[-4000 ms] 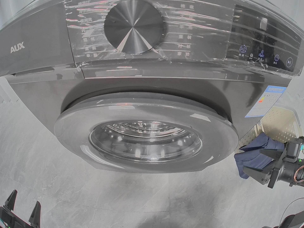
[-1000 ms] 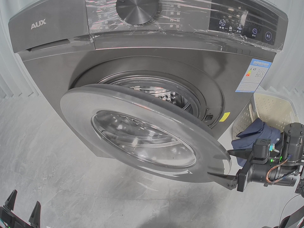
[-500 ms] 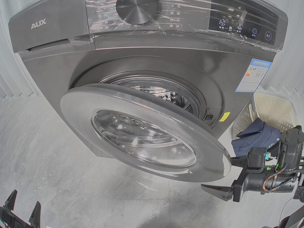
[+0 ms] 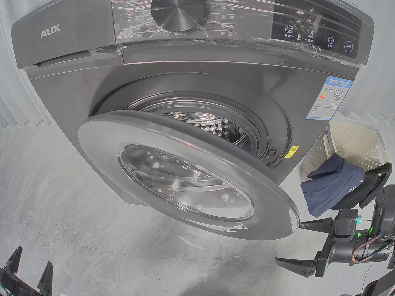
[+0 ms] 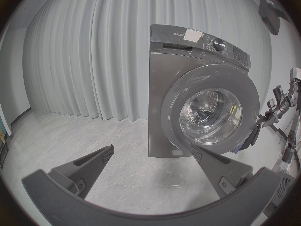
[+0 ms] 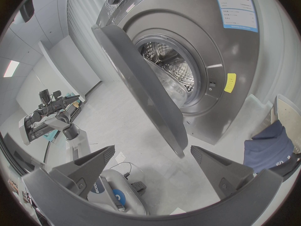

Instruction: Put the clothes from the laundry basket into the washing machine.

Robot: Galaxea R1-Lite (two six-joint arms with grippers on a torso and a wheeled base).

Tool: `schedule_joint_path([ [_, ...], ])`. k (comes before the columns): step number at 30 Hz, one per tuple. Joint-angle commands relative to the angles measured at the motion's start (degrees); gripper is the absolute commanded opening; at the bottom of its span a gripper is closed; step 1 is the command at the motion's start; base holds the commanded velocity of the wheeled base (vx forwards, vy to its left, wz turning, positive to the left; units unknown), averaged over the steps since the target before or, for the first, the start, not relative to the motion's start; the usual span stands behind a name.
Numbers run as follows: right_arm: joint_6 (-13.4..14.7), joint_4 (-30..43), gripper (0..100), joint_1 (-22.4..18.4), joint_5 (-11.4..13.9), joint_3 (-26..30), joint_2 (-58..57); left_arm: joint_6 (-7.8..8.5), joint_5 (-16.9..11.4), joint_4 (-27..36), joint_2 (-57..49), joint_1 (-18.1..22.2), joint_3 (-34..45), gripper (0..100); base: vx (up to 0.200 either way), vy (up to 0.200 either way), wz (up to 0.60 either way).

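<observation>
1. A gray metal washing machine (image 4: pixel 197 83) stands on a pale, marble-patterned floor (image 4: pixel 82 227). Its glossy round door (image 4: pixel 185 173) has a bulging clear window. The door is hinged at 9 o'clock and hangs partly open, showing the dimpled steel drum (image 4: pixel 205 120).
2. At 4 o'clock from the door, a cream perforated laundry basket (image 4: pixel 358 144) sits just beside the machine. Soft navy clothes (image 4: pixel 331 183) drape over its near rim, touching a black cloth (image 4: pixel 370 186).
3. The right gripper (image 4: pixel 289 243) lies level at 4 o'clock in the head view. It sits below the clothes and points toward the door's free rim, just beside it. Its jaws are spread wide and hold nothing.
4. The left gripper (image 4: pixel 33 257) sits low at 7 o'clock, well apart from the machine. Its jaws are also spread wide and empty.
5. Open floor lies before the door, between the two grippers.
</observation>
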Motion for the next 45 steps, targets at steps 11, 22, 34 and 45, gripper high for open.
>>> schedule_joint_path([
  [11, -3.8, 0.3, 100, -19.7, 0.5, 3.1, 0.8, -0.04, -0.1, 0.0, -0.9, 0.0, 0.8, 100, 0.000, 0.000, 0.00],
  [22, -6.8, -0.6, 100, -25.0, 1.8, -6.9, 10.1, -0.04, -0.1, 0.0, -0.9, 0.0, 0.8, 100, 0.000, 0.000, 0.00],
  [34, -4.3, -0.5, 100, -14.1, 1.9, -6.5, 11.0, 0.04, -0.1, 0.0, -0.8, -0.1, 0.8, 100, 0.000, 0.000, 0.00],
  [45, -3.0, -0.5, 100, -11.4, 1.5, -4.9, 7.6, 0.04, -0.1, 0.0, -0.7, -0.2, 0.8, 100, 0.000, 0.000, 0.00],
])
